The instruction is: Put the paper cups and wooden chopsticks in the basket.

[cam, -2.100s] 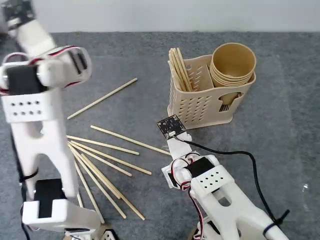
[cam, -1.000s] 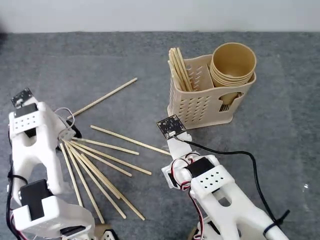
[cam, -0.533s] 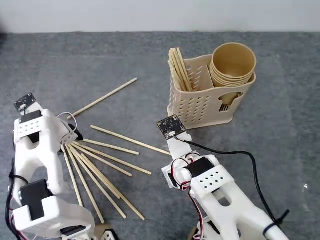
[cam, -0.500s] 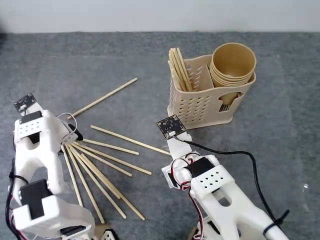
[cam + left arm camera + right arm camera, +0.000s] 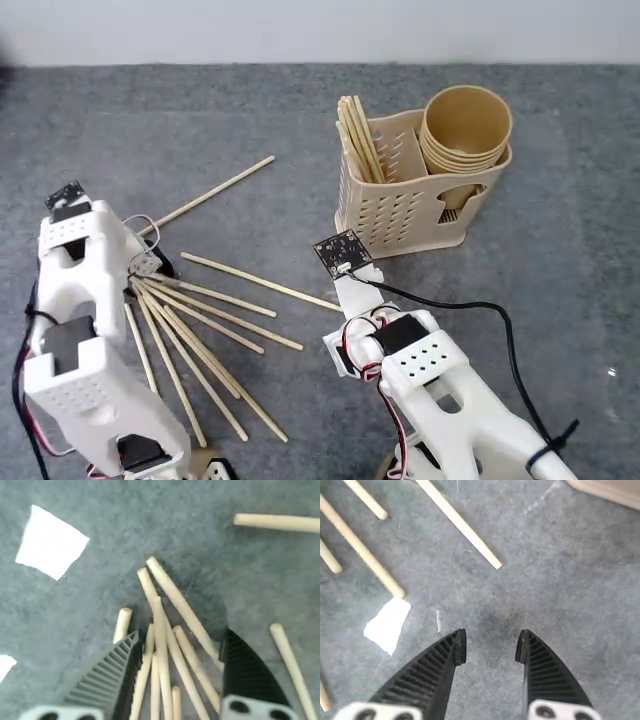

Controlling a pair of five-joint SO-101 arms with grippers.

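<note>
Several wooden chopsticks (image 5: 205, 318) lie fanned out on the grey mat, left of centre. My left gripper (image 5: 180, 640) is open, low over the bunched ends of this fan (image 5: 162, 625), with several sticks between its fingers. In the high view the left arm (image 5: 85, 280) stands at the fan's left end. One more chopstick (image 5: 205, 196) lies apart, farther back. The cream basket (image 5: 400, 205) at the back right holds stacked paper cups (image 5: 467, 125) and several upright chopsticks (image 5: 355, 135). My right gripper (image 5: 490, 647) is open over bare mat, near a chopstick end (image 5: 492, 564).
A small white scrap (image 5: 386, 625) lies on the mat by the right gripper, and another white patch (image 5: 50, 542) by the left one. The right arm (image 5: 420, 370) and its black cable (image 5: 500, 320) occupy the front middle.
The left arm swung down from high at the back left to the fan of chopsticks, then shifted slightly right over their ends. The right arm stayed still.
</note>
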